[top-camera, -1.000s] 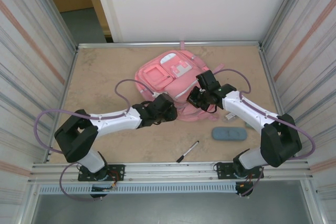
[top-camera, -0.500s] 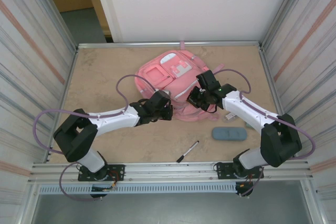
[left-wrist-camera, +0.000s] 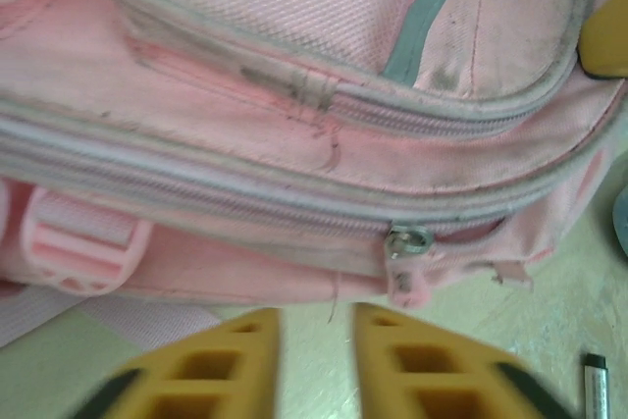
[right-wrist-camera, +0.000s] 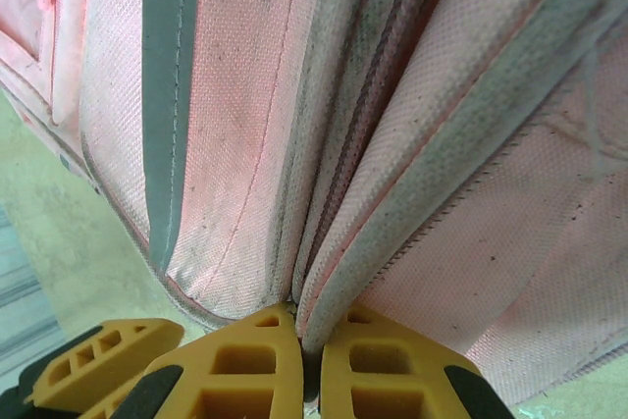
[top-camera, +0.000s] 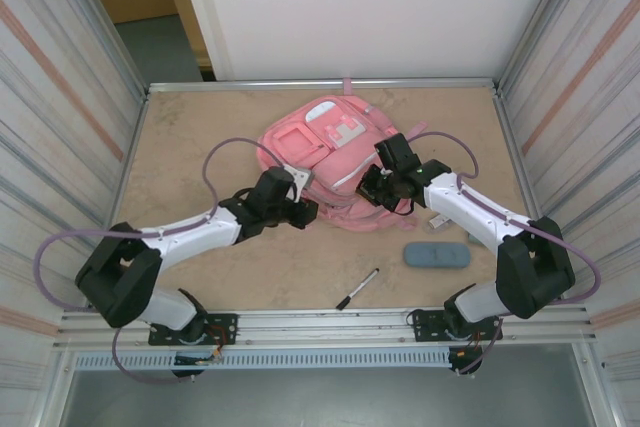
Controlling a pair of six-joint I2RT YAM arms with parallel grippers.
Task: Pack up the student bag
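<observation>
The student bag [top-camera: 325,152] is a large pink backpack lying flat at the back middle of the table. Its metal zip pull [left-wrist-camera: 407,242] hangs on the bag's near side seam. My left gripper [top-camera: 305,209] sits at the bag's front left edge. In the left wrist view the left gripper [left-wrist-camera: 316,316] is open, with bare table between its yellow fingers [left-wrist-camera: 226,360], just short of the bag. My right gripper [top-camera: 372,187] is on the bag's right side. The right gripper [right-wrist-camera: 312,326] is shut on the bag's pale-trimmed edge [right-wrist-camera: 412,193].
A grey-blue pencil case [top-camera: 436,254] lies front right, and a black-and-white pen [top-camera: 357,288] lies in front of the bag; the pen [left-wrist-camera: 599,380] also shows at the left wrist view's corner. Metal walls enclose the table on the left and right.
My left arm has swung left and drawn its gripper back a little from the bag's front edge. The right gripper has kept its grip in place.
</observation>
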